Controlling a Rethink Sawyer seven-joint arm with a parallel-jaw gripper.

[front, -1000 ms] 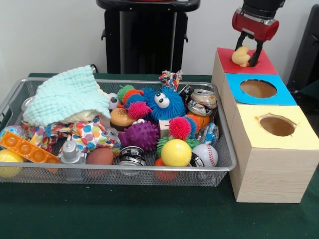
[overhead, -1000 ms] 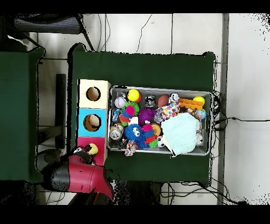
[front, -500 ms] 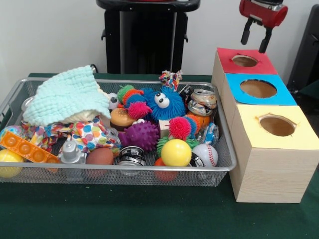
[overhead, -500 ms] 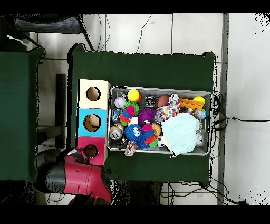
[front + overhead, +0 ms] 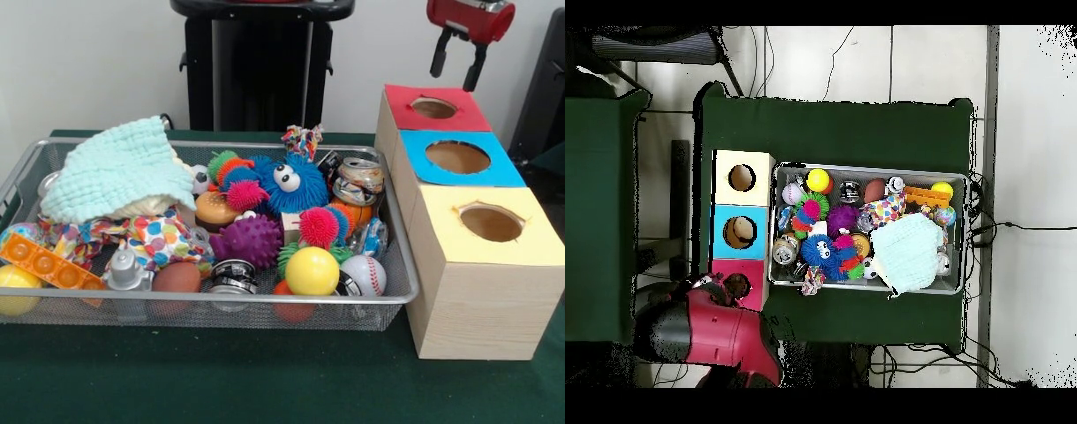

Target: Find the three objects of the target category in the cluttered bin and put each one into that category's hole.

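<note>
The gripper [image 5: 457,64] hangs above the red hole [image 5: 434,108], its two black fingers [image 5: 437,58] spread apart with nothing between them. It sits a little behind and to the right of that hole in the front view, clear of the box top. In the overhead view the red arm [image 5: 715,335] bulks over the table corner just beside the red end of the box [image 5: 742,228].

The box is a wooden block with three coloured tops in a row: red, then blue [image 5: 457,157], then yellow [image 5: 491,223], each with a round hole. From above, something tan shows inside the blue hole [image 5: 739,232]; the red hole looks dark.

Just beside the box stands the wire bin [image 5: 402,291], packed full. A blue fuzzy toy with googly eyes [image 5: 287,183] sits near the middle, a purple spiky ball [image 5: 252,238] in front of it, a crushed can [image 5: 357,179] toward the box side. Along the near edge lie a yellow ball [image 5: 312,270], a baseball [image 5: 364,274] and a brown football [image 5: 177,277]. A mint cloth [image 5: 115,168] covers the far left corner, with an orange block strip [image 5: 48,262] below it.
</note>
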